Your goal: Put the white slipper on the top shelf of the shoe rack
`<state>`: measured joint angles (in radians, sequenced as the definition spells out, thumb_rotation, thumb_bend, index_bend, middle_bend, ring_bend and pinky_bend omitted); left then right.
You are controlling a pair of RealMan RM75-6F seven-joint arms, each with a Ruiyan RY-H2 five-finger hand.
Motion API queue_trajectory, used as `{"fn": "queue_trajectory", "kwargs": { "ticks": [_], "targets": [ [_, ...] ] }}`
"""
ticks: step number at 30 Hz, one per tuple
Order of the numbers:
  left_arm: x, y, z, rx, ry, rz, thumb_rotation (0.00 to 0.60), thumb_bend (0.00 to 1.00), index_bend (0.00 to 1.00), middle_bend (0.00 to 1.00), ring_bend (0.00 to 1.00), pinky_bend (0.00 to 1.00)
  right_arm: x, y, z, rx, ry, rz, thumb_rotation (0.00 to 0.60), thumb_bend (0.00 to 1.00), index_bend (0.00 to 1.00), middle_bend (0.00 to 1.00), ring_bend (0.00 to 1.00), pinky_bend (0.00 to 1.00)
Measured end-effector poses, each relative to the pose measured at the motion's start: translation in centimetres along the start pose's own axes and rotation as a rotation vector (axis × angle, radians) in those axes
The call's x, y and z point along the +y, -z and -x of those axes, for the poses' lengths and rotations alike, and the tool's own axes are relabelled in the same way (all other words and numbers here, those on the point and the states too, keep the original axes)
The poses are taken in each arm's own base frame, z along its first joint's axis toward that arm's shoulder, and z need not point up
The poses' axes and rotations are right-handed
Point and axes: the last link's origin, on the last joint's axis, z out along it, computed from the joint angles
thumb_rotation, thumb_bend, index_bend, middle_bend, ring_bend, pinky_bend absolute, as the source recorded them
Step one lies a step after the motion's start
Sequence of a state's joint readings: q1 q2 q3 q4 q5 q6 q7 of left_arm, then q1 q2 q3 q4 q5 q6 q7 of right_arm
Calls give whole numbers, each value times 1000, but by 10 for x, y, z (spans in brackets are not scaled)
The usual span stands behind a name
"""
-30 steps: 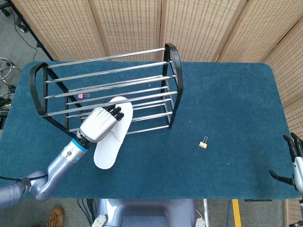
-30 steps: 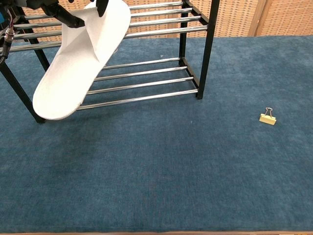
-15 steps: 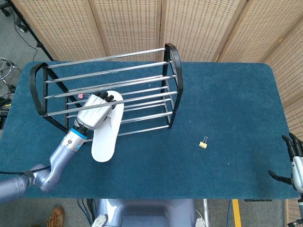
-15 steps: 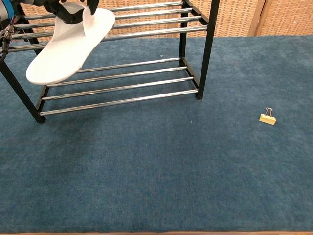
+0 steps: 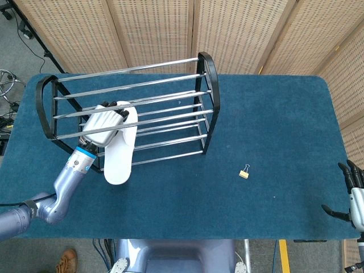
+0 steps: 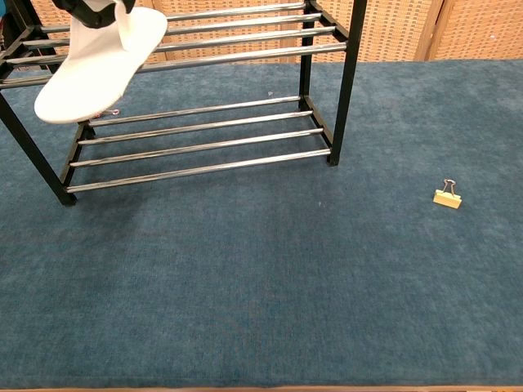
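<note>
1. Left hand grips the white slipper at its upper end, fingers wrapped over the strap end. The slipper is in the air at the front left of the shoe rack, its long sole hanging out and down toward the robot.
2. In the chest view the slipper is tilted: held end up near the top rails, free end lower and clear of the table. Not yet resting on the top shelf, as far as I can judge; the hand is mostly cut off at the frame edge there.
3. Right hand sits at the table's far right edge, fingers spread, holding nothing.
4. Risk: the shelf is only thin chrome rails with gaps. A slipper let go at this tilt could slide off the front rail or tip through a gap to the lower tier.
5. Risk: the free end hangs below the top rail; pushing forward without lifting could catch it on the rail and twist it in the grip.
6. Risk: the rack looks light; a hard nudge from the hand might shove it.
7. Surface: blue carpet-like table cover. A small binder clip lies well apart to the right; a pink item is under the rack.
8. Room: perforated wooden screens behind; cables on the floor at left.
</note>
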<state>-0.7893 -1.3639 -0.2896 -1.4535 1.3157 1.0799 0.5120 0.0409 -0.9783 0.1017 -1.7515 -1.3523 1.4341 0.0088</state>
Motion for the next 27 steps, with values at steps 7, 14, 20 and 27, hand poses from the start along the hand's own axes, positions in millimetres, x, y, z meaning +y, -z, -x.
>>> {"fn": "queue_trajectory", "kwargs": {
  "ticks": [7, 14, 20, 27],
  "targets": [
    [-19, -3, 3, -15, -27, -40, 600, 658, 689, 509, 418, 560, -1, -1, 2, -7, 6, -2, 600, 0, 0, 0, 0, 0],
    [-26, -8, 7, -17, -42, -55, 600, 645, 672, 503, 406, 560, -2, 0, 3, -9, 14, -2, 600, 0, 0, 0, 0, 0],
    [-23, -7, 11, -28, -29, -44, 600, 634, 662, 487, 391, 560, -1, -1, 3, -11, 15, 2, 600, 0, 0, 0, 0, 0],
    [-19, -8, 8, -24, -49, -43, 600, 621, 622, 450, 354, 560, -1, 0, 2, -8, 11, 1, 600, 0, 0, 0, 0, 0]
  ]
}}
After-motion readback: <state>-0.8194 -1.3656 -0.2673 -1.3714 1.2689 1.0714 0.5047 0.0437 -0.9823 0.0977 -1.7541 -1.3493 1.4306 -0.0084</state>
